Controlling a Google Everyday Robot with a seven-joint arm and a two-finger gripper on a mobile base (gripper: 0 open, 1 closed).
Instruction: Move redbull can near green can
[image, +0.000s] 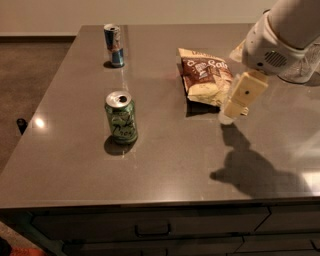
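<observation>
Far left of countertop (165, 165): redbull can (114, 45) upright, well apart from green can (121, 117) nearer front. Gripper (235, 107) at right, by chip bag (205, 75) edge; apart or together, cannot tell.

One cam, high front, angled down on table (175, 160) — jaws at right.

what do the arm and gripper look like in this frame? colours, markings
Arm: white rounded shell with a round speckled vent patch. Gripper: cream boxy block with one small dark dot, hanging by the chip bag at its right edge. No cables or lettering visible.
</observation>
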